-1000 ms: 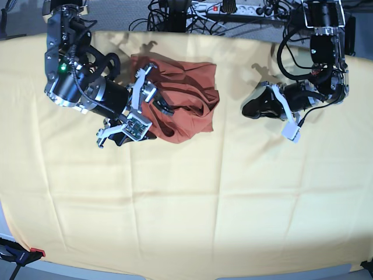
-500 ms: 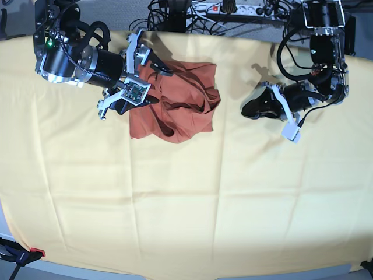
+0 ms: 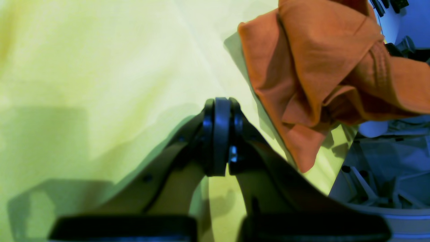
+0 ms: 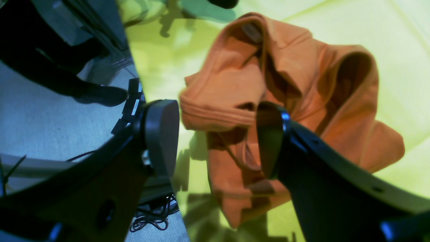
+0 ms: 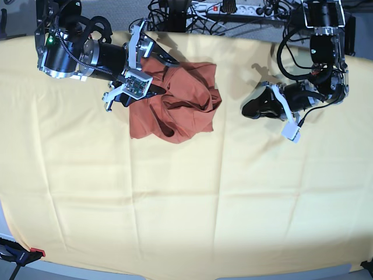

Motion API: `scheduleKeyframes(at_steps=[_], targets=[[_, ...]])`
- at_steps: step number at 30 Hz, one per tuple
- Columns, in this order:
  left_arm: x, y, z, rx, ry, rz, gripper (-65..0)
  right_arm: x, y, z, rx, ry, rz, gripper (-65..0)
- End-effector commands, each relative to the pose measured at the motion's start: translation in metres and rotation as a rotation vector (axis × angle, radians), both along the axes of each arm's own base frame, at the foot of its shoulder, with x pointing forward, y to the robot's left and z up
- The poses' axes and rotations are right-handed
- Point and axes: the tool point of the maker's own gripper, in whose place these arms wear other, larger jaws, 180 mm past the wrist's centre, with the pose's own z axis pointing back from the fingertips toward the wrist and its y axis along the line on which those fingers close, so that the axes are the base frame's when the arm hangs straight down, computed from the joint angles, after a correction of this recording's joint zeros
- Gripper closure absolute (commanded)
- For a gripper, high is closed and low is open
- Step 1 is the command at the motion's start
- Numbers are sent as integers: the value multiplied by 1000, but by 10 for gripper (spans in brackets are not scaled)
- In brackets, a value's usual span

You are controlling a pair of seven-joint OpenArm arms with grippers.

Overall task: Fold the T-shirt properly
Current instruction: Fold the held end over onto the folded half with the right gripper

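The rust-orange T-shirt (image 5: 180, 105) lies crumpled in a heap at the back middle of the table. My right gripper (image 5: 158, 74) is at its back left corner. In the right wrist view the right gripper (image 4: 216, 134) is open, with a rolled hem of the T-shirt (image 4: 302, 101) between its fingers (image 4: 161, 134); I cannot tell whether they touch it. My left gripper (image 5: 246, 111) is shut and empty, well above the cloth to the right of the shirt. In the left wrist view its gripper (image 3: 220, 137) shows closed, with the T-shirt (image 3: 319, 67) beyond it, apart.
A large pale yellow cloth (image 5: 175, 204) covers the table. Cables and a power strip (image 5: 233, 8) lie behind the back edge. A red clamp (image 5: 35, 252) sits at the front left corner. The table edge and floor (image 4: 50, 134) show just behind the right gripper.
My right arm has moved from the shirt's front left side up to its back left corner, uncovering the shirt's front left part. The left arm has not moved.
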Motion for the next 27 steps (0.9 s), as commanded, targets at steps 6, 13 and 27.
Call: scheduleKeyframes(at_steps=[6, 13, 27], targets=[[8, 1, 15, -25, -52, 5, 0, 16, -2, 3, 12, -73, -44, -370], [8, 0, 15, -27, -52, 5, 0, 10, 8, -15, 10, -17, -15, -330], [8, 0, 15, -28, -52, 5, 0, -9, 52, 25, 307, 56, 61, 0]])
